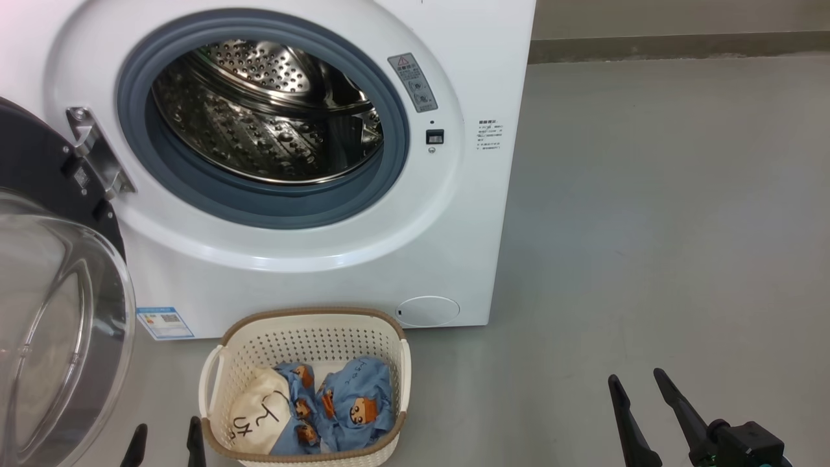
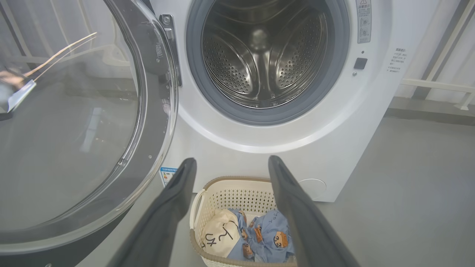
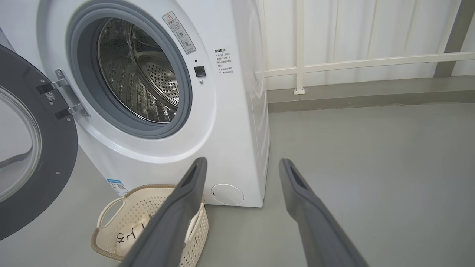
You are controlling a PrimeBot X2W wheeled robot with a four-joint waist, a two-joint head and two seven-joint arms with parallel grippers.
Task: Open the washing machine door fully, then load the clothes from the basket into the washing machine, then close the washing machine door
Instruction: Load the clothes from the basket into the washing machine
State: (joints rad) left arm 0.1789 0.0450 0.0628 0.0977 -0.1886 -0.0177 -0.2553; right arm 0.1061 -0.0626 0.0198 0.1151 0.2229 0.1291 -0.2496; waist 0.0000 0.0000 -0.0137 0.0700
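Since the round, black-rimmed glass washing machine door [image 1: 39, 155] stands wide open, the left tool [image 1: 167, 429], spread and empty beside the cream perforated plastic basket [image 1: 305, 313], should drop onto the light-blue printed clothes [image 1: 353, 405] inside, pinching a deep fold; the right tool [image 1: 635, 376] is likewise spread, empty.

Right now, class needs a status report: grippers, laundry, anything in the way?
Left gripper, right gripper open, empty. Washing machine door open; clothes in basket. Nothing blocks drum.
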